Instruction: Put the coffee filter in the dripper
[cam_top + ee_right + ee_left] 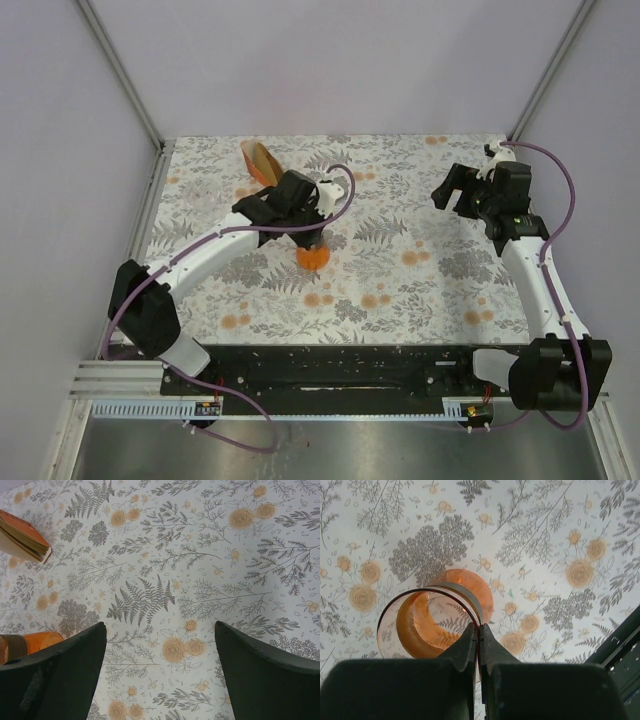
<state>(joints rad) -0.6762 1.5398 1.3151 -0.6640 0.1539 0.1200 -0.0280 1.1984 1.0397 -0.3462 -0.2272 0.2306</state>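
Note:
The dripper (312, 256), a clear ribbed cone on an orange base, is near the middle of the table under my left arm. My left gripper (479, 630) is shut on the near edge of the dripper's (427, 625) thin rim, one finger inside and one outside. From above the cone looks empty, with the orange base showing through it. My right gripper (455, 195) hangs open at the right, over bare cloth, with nothing between its fingers (75, 665). The dripper's orange base (40, 641) shows at the left edge of the right wrist view. The single coffee filter is out of view.
A thick bundle of brown filters in an orange holder (262, 162) stands at the back left, also seen as the bundle (22, 535) in the right wrist view. The floral tablecloth (400, 270) covers the table. The black base rail (350, 370) runs along the near edge.

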